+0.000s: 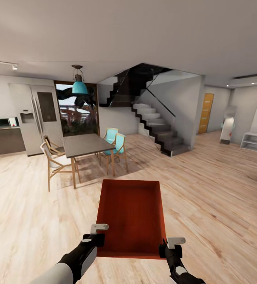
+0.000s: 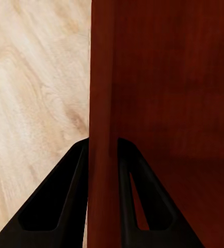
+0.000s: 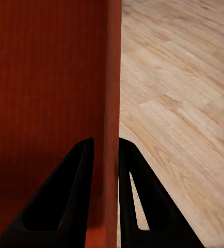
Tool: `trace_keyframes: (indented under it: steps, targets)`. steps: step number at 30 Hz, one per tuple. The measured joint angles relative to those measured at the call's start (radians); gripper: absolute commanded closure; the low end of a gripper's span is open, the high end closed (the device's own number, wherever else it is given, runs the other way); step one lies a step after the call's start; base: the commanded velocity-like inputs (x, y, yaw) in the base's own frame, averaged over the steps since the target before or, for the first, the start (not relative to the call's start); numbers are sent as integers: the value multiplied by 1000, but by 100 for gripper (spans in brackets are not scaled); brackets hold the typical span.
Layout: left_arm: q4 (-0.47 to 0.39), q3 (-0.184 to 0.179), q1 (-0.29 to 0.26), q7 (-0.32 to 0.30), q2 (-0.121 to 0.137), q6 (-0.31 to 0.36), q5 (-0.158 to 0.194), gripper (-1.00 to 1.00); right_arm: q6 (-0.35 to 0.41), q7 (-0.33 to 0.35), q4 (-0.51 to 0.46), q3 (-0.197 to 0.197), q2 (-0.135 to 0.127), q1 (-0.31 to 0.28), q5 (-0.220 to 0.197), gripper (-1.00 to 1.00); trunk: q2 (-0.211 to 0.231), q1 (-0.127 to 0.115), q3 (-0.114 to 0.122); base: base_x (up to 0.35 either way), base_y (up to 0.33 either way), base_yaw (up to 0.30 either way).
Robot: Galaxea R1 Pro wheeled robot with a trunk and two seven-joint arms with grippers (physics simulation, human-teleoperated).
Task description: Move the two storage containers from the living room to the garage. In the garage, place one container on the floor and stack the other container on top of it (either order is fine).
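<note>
The robot is carrying one orange-red storage container [image 1: 130, 215] out in front of its trunk, above the light wood plank floor [image 1: 215, 205] of an open room with a dining table [image 1: 85, 144], chairs and a staircase [image 1: 156, 126] ahead. The left gripper [image 1: 98, 240] is pinching the container's left side wall near the corner closest to the robot, and the left wrist view shows that thin wall [image 2: 102, 124] running straight out between the two black jaws, which are closed down onto it from either side. The right gripper [image 1: 170, 250] is doing the same on the opposite wall [image 3: 112, 119], its jaws nearly together with the wall sandwiched between them. So the bin is lying directly ahead of both sets of jaws, its long axis pointing away from the robot along the fingers, and each arm is equally near its own side. No dark concrete floor or red car is showing, so the garage is probably some way off yet; the coming move is likely to depend on keeping both pinches level while the base is driving.
</note>
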Motion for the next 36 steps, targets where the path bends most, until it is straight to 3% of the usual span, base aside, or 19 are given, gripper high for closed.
trace_keyframes:
  steps: [22, 36]
  targets:
    - [0, 2, 0, -1, 0, 0, -2, 100, 0, 0, 0, 0, 0, 0, -1, 100, 0, 0, 0, 9, 0, -277]
    - [3, -4, 0, -1, 3, 0, 8, 100, 4, -1, 0, 4, 2, 0, -2, 100, 0, -1, 0, 255, -31, -20]
